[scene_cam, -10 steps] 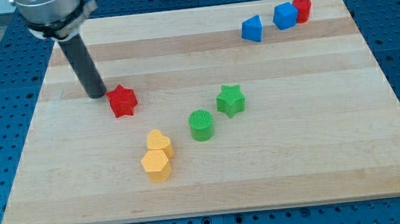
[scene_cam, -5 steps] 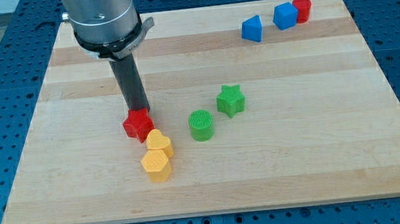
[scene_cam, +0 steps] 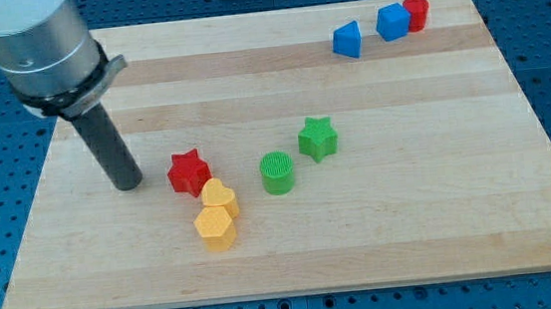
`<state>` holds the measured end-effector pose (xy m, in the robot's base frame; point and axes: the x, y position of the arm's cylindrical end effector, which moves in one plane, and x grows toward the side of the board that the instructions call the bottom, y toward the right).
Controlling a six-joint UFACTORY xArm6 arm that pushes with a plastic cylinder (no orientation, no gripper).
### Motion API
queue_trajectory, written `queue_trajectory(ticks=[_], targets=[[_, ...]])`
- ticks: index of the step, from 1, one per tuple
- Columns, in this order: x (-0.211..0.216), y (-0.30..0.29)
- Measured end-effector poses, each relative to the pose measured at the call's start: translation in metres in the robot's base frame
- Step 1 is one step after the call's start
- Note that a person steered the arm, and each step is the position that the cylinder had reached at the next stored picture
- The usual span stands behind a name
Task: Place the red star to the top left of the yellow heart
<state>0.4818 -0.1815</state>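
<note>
The red star point(scene_cam: 189, 171) lies on the wooden board, touching the upper left side of the yellow heart point(scene_cam: 220, 196). A yellow hexagon block point(scene_cam: 215, 227) sits right below the heart, touching it. My tip point(scene_cam: 128, 183) rests on the board to the left of the red star, with a clear gap between them. The dark rod rises from it up and to the left, into the grey arm body.
A green cylinder point(scene_cam: 277, 172) and a green star point(scene_cam: 318, 138) lie right of the heart. Two blue blocks point(scene_cam: 346, 39) point(scene_cam: 392, 21) and a red cylinder point(scene_cam: 416, 12) sit near the view's top right. The board's left edge point(scene_cam: 39, 177) is close to my tip.
The tip pushed the red star down and right against the yellow heart, then drew back to the left, off the star. The star now stands against the heart.
</note>
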Motion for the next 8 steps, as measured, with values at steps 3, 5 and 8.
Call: queue_trajectory(ticks=[3,5,8], targets=[[0.000,0.045],[0.000,0.054],[-0.094,0.050]])
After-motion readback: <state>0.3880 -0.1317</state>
